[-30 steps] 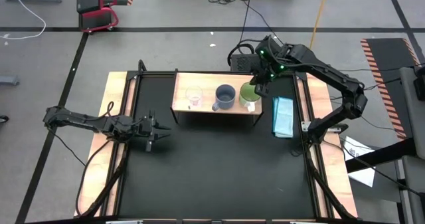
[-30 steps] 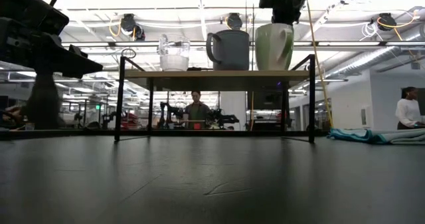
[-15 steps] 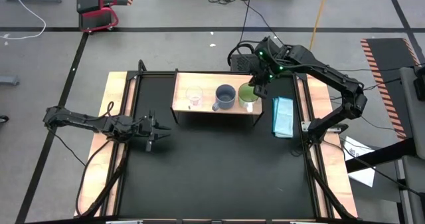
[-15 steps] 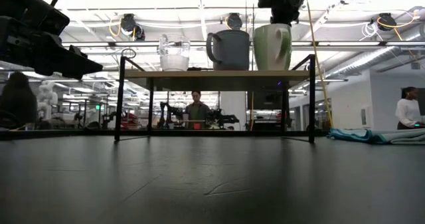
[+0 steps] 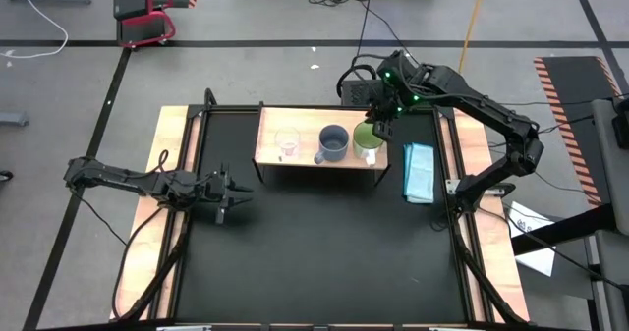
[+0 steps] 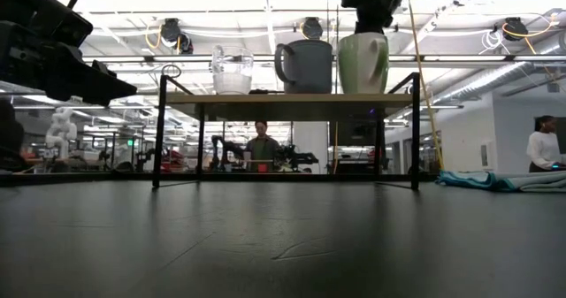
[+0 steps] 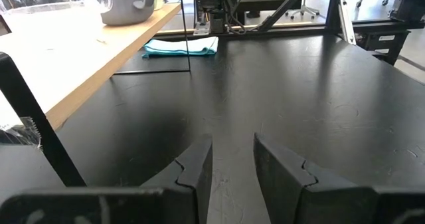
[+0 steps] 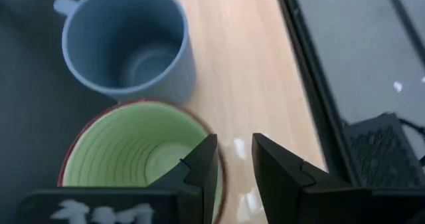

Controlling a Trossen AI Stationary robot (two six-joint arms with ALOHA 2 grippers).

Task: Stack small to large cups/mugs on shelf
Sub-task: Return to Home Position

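Note:
Three cups stand in a row on the light-wood shelf at the table's far side: a clear glass cup on the left, a grey-blue mug in the middle and a lime-green mug on the right. Each rests on its base on the board. My right gripper hangs open just above the green mug. One finger is over the mug's inside and the other outside its rim at the far right side. My left gripper waits open, low over the table's left part.
A folded teal cloth lies on the table right of the shelf. A black box sits behind the shelf. The black mat stretches in front of the shelf. A person shows in the room beyond.

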